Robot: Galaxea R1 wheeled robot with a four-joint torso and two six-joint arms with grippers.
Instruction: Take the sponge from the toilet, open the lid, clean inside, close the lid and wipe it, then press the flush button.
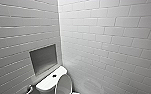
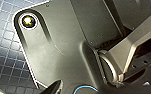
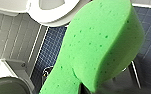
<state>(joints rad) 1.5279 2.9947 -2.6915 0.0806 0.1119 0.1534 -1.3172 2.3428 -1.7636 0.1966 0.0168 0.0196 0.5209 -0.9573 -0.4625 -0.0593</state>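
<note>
Beside the toilet (image 3: 54,18), my right pincer (image 3: 92,88) clamps the sponge (image 3: 101,45); I'd lower it flat inside and scrub in slow circles.

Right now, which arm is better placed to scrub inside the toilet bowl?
The right, probably. The sponge sits at the right arm's wrist, seemingly gripped in its jaws, with the toilet and its open seat just beyond it. The left wrist camera faces the robot's own plate and blue floor tiles.
</note>
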